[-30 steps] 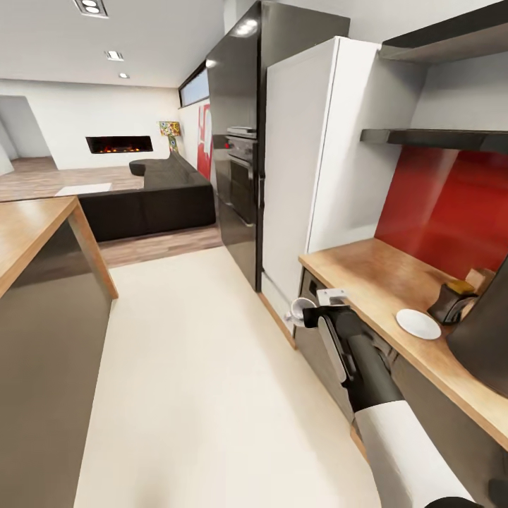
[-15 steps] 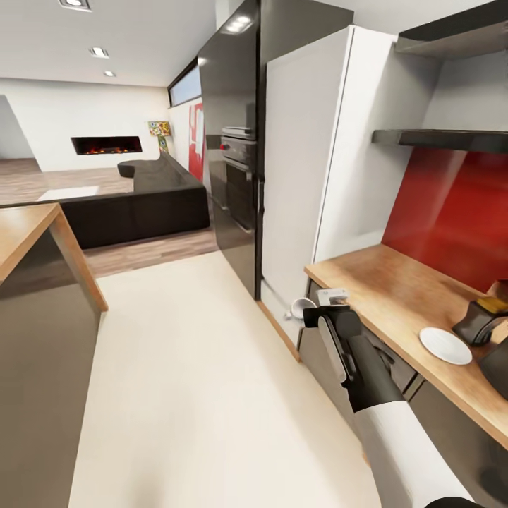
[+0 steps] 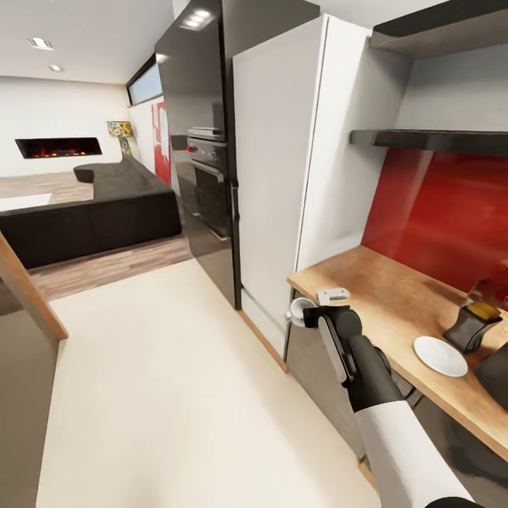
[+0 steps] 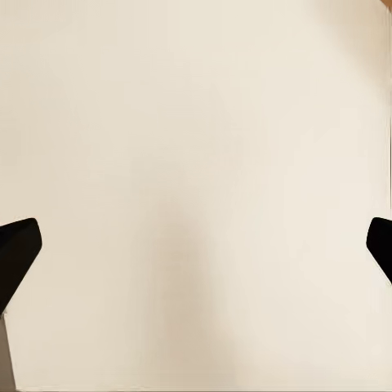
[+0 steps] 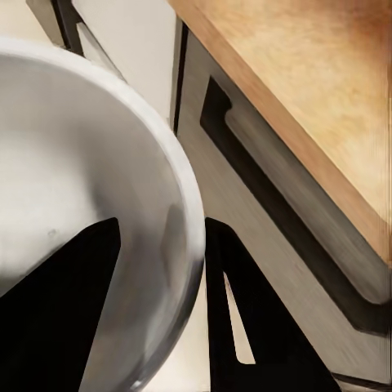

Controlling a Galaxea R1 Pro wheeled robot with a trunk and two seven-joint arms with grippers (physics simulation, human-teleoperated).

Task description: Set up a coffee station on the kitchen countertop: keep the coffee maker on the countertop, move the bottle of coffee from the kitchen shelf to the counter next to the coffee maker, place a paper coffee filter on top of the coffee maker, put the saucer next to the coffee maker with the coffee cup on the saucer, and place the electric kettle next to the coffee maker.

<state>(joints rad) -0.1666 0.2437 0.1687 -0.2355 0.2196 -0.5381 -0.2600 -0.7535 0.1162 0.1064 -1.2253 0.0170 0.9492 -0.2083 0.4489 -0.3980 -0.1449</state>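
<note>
My right gripper (image 3: 309, 311) is shut on the white coffee cup (image 3: 299, 309), held off the left end of the wooden countertop (image 3: 367, 282), at about its height. In the right wrist view the cup's wall (image 5: 98, 204) sits between the two black fingers (image 5: 245, 318), one inside and one outside. The white saucer (image 3: 440, 355) lies on the counter to the right. Behind it stands a small dark object with a yellow top (image 3: 470, 324). A large dark appliance (image 3: 495, 374) is cut off by the view's right edge. My left gripper (image 4: 196, 245) hangs open over the cream floor.
A white fridge (image 3: 282, 176) and a black oven column (image 3: 204, 169) stand left of the counter. Dark shelves (image 3: 430, 137) hang above a red backsplash (image 3: 444, 212). A grey drawer front (image 5: 269, 204) runs under the counter. A wooden island corner (image 3: 28, 296) is at left, a sofa (image 3: 92, 212) beyond.
The whole view has shifted: the island has slid out at left and the fridge and counter sit further left, so the camera moved. The right arm keeps the cup in the same hold.
</note>
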